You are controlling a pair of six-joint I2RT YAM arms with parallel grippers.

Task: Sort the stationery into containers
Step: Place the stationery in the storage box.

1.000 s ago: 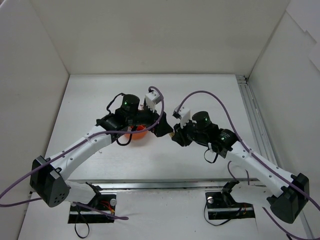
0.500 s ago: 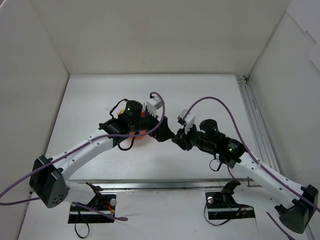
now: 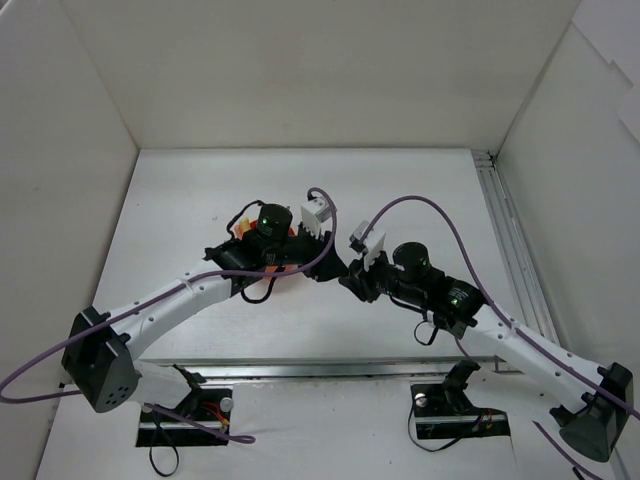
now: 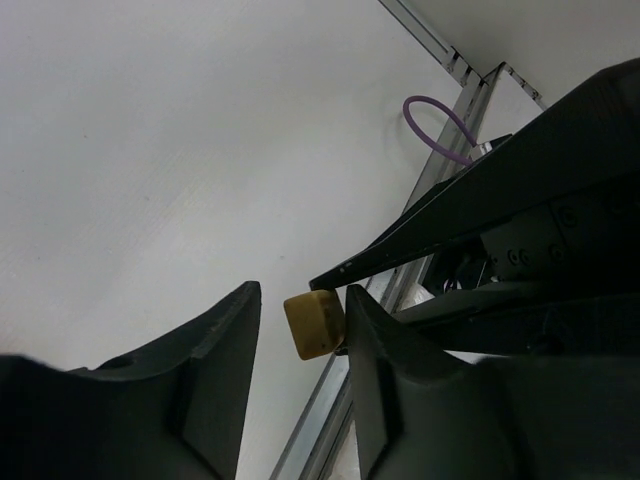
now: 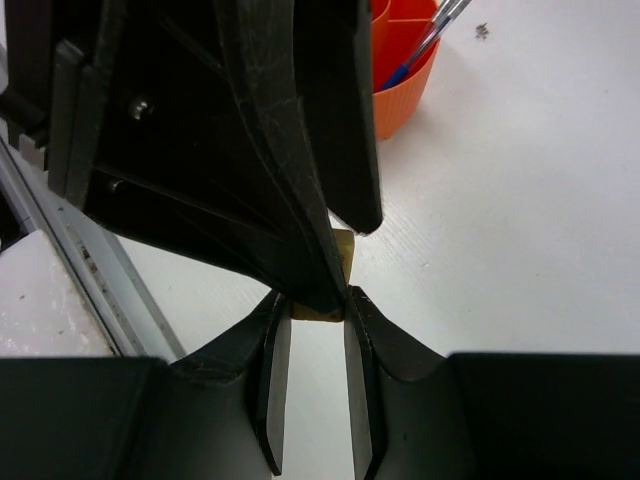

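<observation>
Both arms meet just beside the orange bowl (image 5: 402,100), on its side toward the right arm. From above, the left arm covers most of the bowl and only slivers of orange show.

Beige eraser (image 4: 313,323) sits at the meeting point, near the bowl but outside it. The right gripper (image 5: 318,302) has its jaws close together, pinching the eraser at their tips. In the right wrist view the left arm's black finger hides most of the block, with only beige edges showing.

The left gripper (image 4: 300,294) has its jaws spread on either side of the same eraser. The block lies against one jaw, and there is a clear gap to the other. Cannot tell if that jaw is pressing on it or only beside it.

Inside the bowl, an inner divider wall is visible. A blue pen (image 5: 411,67) leans in one compartment with another thin pen beside it, their ends sticking out past the rim. Which compartment, cannot tell.

White desk (image 5: 520,200) lies around the bowl. A purple cable (image 4: 438,122) loops by the metal rail behind the right gripper, well away from the bowl.
</observation>
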